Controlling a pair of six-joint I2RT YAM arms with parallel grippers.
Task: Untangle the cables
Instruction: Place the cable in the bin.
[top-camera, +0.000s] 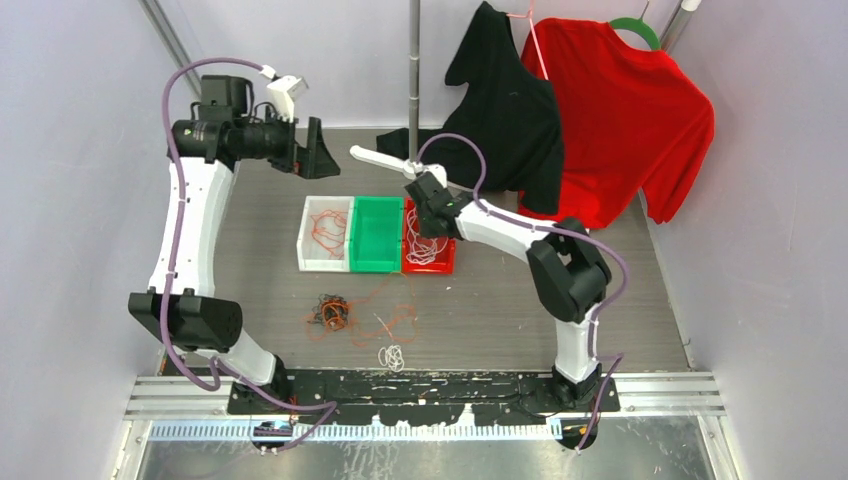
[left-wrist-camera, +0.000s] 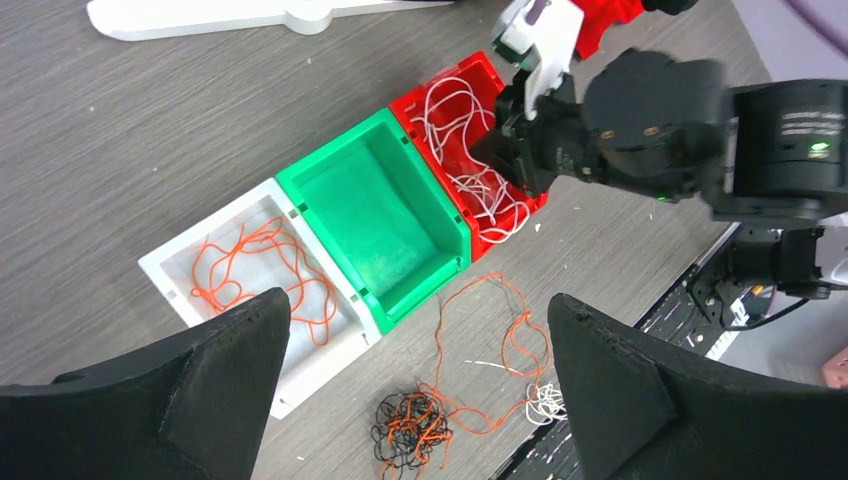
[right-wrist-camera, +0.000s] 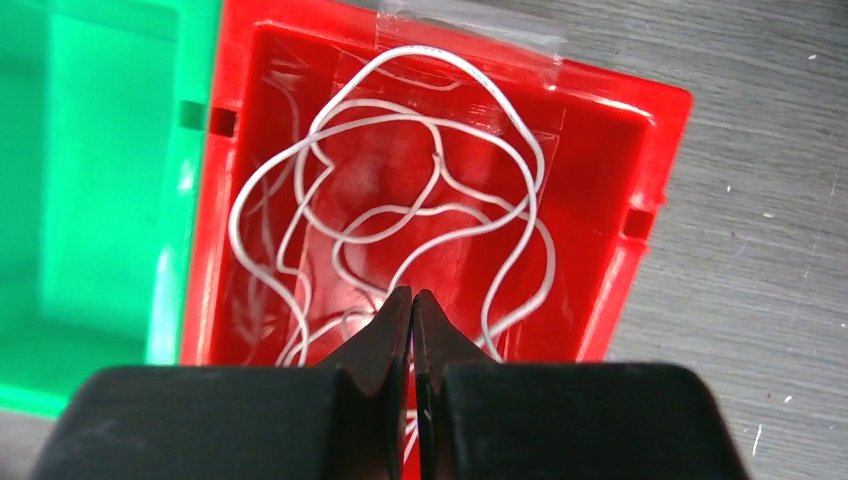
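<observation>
Three bins sat side by side on the table (top-camera: 500, 310) in front of you: a white bin (top-camera: 302, 238) on the left, a green bin (top-camera: 376, 240) in the middle and a red bin (top-camera: 430, 269) on the right, their walls touching. Your right gripper (right-wrist-camera: 412, 298) hung tip-down inside the red bin, its tips pressed together with no gap showing. The white cables (left-wrist-camera: 472, 185) looped across the bin floor around those tips, and you could not tell from the wrist view whether a strand was pinched between them. Your left gripper (top-camera: 318, 150) was raised high over the far left of the table, well apart from the bins, its fingers (left-wrist-camera: 225, 360) spread wide. In the white bin lay loosely coiled orange cables (left-wrist-camera: 250, 262). On the bare table, nearer the arm bases than the bins, you had a knotted black-and-orange clump (top-camera: 332, 312), a loose orange strand (top-camera: 400, 320) trailing from it toward the right, and a small white coil (top-camera: 392, 355) just beside that strand's near end. A black shirt (top-camera: 510, 110) and a red shirt (top-camera: 620, 120) hung behind the table
</observation>
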